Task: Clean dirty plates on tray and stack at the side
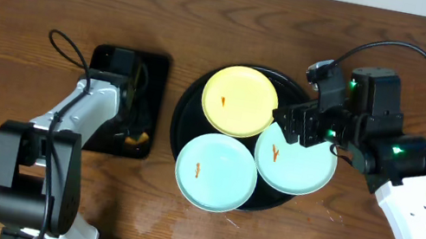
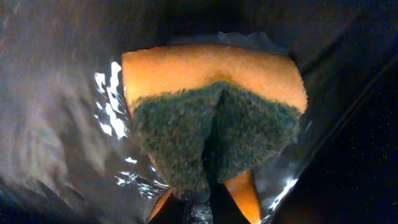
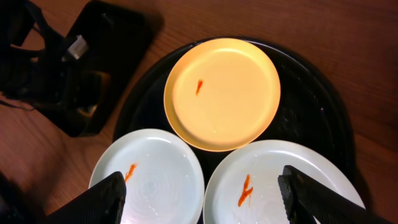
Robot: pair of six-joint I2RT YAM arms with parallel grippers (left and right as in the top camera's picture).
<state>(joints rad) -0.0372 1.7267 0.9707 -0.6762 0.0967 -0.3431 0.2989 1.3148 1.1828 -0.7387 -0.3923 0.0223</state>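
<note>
The round black tray (image 1: pixel 182 123) holds three plates. The pale yellow plate (image 1: pixel 240 101) lies at the back and two mint-blue plates (image 1: pixel 216 171) (image 1: pixel 298 163) lie in front. Each has a small orange smear. In the right wrist view I see the yellow plate (image 3: pixel 224 93), both mint plates (image 3: pixel 155 180) (image 3: pixel 273 180) and the tray (image 3: pixel 311 106). My right gripper (image 1: pixel 293 125) (image 3: pixel 211 205) is open and empty, hovering over the two mint plates. My left gripper (image 1: pixel 131 127) (image 2: pixel 205 211) is down in the rectangular tray, pinching an orange and green sponge (image 2: pixel 211 93).
The small rectangular black tray (image 1: pixel 156 70) sits left of the round tray and also shows in the right wrist view (image 3: pixel 118 37). Its surface looks wet around the sponge. Brown wooden table (image 1: pixel 20 15) lies all around.
</note>
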